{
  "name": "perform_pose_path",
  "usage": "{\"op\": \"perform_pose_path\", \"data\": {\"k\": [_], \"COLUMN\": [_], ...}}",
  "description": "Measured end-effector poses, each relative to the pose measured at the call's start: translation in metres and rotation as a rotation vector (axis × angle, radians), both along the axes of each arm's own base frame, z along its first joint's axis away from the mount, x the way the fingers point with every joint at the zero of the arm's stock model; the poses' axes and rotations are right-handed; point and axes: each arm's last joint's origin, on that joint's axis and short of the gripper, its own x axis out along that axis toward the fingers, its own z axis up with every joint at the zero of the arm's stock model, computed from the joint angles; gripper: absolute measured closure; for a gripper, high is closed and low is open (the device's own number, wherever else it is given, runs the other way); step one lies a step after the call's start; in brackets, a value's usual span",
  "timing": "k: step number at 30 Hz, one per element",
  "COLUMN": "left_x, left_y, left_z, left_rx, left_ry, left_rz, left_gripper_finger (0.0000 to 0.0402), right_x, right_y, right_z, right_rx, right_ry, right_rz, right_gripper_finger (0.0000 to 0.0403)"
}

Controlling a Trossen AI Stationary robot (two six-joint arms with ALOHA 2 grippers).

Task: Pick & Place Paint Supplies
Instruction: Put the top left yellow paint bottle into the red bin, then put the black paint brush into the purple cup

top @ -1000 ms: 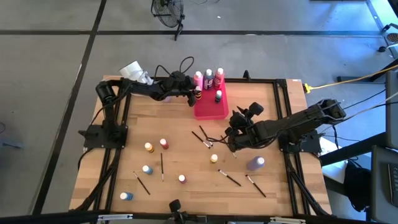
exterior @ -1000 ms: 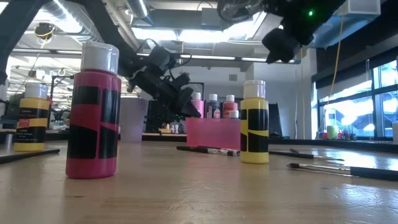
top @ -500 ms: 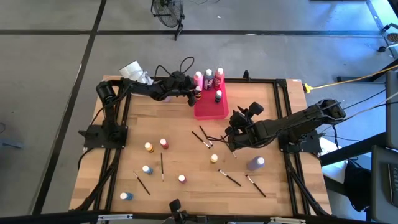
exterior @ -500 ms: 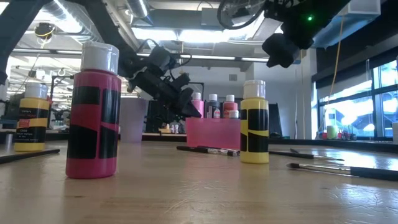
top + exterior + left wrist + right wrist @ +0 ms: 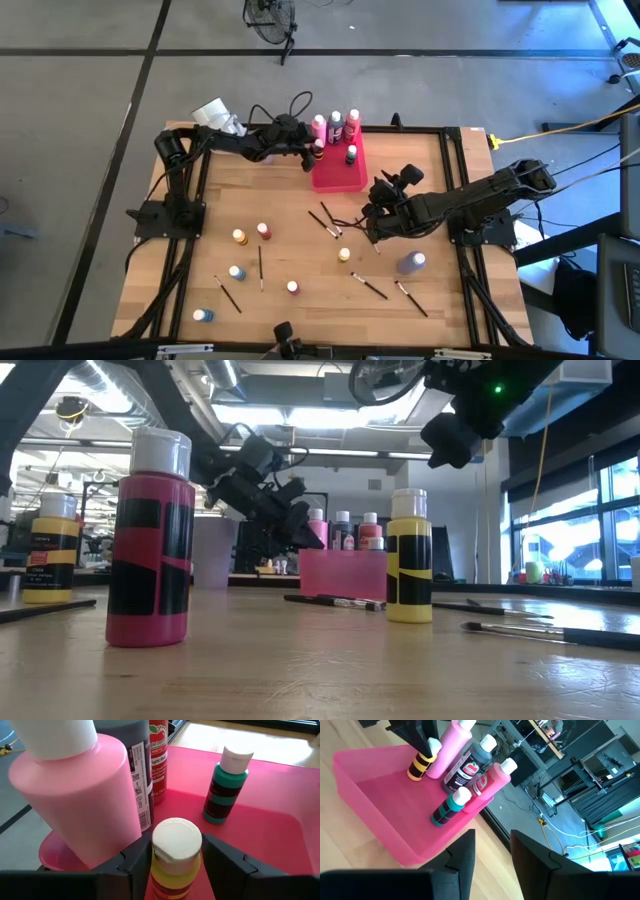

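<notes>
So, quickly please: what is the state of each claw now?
Left claw: around the yellow bottle in the pink tray; grip cannot be told.
Right claw: open, empty.

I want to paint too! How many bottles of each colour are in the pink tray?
pink bottle: 1
dark grey bottle: 1
red bottle: 1
green bottle: 1
yellow bottle: 1
Total: 5 bottles in the tray

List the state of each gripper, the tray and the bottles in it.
Left gripper: over the tray, fingers either side of the yellow bottle; grip unclear.
Right gripper: open, empty, above the table.
Pink tray: holds five bottles.
Pink bottle: upright.
Green bottle: upright, capped.
Dark bottle and red bottle: capped, in the tray.
</notes>
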Motion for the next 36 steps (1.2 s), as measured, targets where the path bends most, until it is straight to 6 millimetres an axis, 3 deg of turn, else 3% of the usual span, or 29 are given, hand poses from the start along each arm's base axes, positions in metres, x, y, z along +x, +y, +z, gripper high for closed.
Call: {"op": "perform_pose_path", "data": {"k": [11,22,36], "left_x": [0.002,0.001,-0.015], "left_y": [-0.002,-0.002,-0.019], "left_z": [0.001,0.003,0.052], "left_rx": [0.009,0.021,0.01], "left_ry": [-0.014,-0.013,0.011], "left_rz": [-0.007,0.013,0.005], "left_gripper_finger": [0.0167,0.0158,0.0162], "right_x": [0.0,0.0,0.0], "right_y": [0.0,0.0,0.0], "right_z": [0.0,-0.001,-0.001], "right_rx": [0.009,0.022,0.018], "right_ry": [0.003,0.007,0.028], "right_rz": [0.002,0.005,0.013], "right_gripper_finger": [0.0275,0.0275,0.0275]}}
